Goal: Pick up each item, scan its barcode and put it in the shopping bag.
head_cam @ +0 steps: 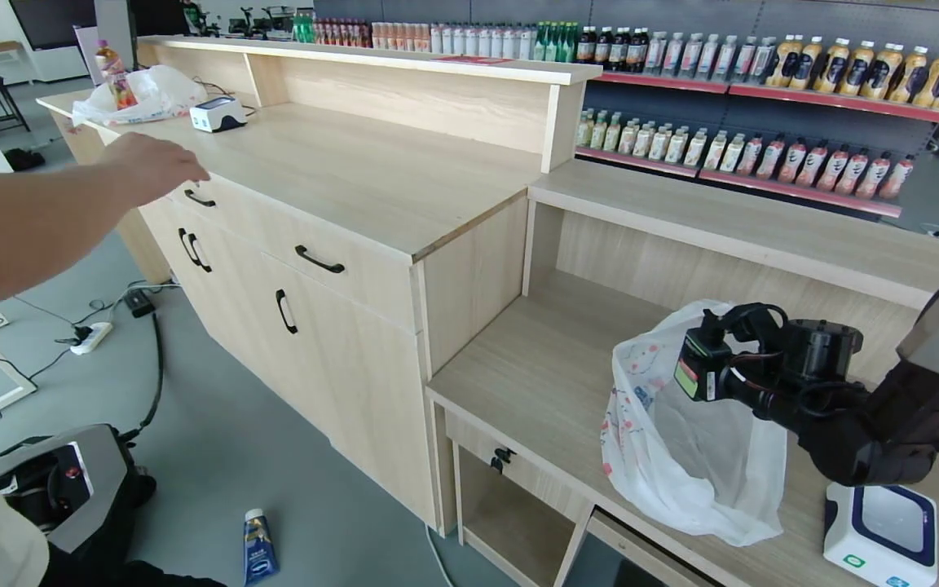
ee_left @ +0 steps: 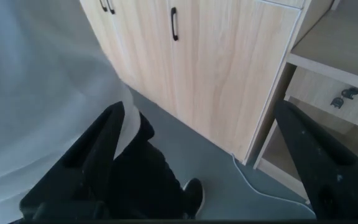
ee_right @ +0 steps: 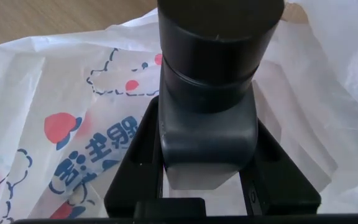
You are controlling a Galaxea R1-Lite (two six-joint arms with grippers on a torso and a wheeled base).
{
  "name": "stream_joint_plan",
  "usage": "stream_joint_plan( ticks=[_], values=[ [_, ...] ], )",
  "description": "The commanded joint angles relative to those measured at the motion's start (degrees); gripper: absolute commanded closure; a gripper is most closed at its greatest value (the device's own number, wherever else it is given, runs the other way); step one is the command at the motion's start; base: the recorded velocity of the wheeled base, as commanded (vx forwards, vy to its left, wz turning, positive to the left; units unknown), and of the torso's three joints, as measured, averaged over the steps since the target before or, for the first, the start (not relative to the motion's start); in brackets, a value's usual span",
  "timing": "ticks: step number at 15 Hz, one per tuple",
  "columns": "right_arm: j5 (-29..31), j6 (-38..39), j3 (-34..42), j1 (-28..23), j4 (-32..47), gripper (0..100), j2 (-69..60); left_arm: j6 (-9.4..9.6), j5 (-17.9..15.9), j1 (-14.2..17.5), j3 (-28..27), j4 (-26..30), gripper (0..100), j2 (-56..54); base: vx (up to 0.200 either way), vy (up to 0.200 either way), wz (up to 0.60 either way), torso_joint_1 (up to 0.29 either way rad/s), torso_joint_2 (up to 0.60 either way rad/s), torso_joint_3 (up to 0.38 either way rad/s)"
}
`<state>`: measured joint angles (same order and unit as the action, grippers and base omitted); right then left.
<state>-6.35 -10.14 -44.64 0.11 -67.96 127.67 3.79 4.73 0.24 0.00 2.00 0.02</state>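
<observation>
Step in hand, by my reading: bagging. Whether the scan is done cannot be told from here.

- Right gripper (head_cam: 710, 363): clenched, as far as I can judge, on a dark cylindrical container (ee_right: 219, 74) with a green and red label. It is held just above the white, thin plastic shopping bag with red and blue print (head_cam: 681, 481).
- The bag stands slumped on the low pale-wood counter (head_cam: 535, 367), to the right, with its mouth facing up under the container.
- White barcode scanner with a dark blue window (head_cam: 885, 530): on the same counter, just beside the bag, nearer and further right.
- Left gripper (ee_left: 197, 109): released, fingers spread wide, nothing between them. It is held high over the grey floor near the cabinet front.
- Blue squeeze tube (head_cam: 258, 545): lying on the floor at near left, well apart from the bag. Likely an item not yet handled.

Next move, judged: lower the container through the bag's mouth, then let go. The film is limp and the rim may fold under, so the descent should be centred over the opening.
</observation>
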Motion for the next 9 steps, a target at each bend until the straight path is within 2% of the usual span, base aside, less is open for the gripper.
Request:
stream_joint_plan(
  ticks=[1,9],
  values=[
    [-0.1,-0.1,-1.9,0.2,-0.2,100,2.9,0.08,0.0,0.0,0.0,0.0,0,0.0,0.000,0.000,0.00,0.000,0.00,0.000],
    [-0.3,-0.3,-9.8,0.1,-1.0,100,9.4,-0.01,0.0,0.0,0.0,0.0,0,0.0,0.000,0.000,0.00,0.000,0.00,0.000]
  ],
)
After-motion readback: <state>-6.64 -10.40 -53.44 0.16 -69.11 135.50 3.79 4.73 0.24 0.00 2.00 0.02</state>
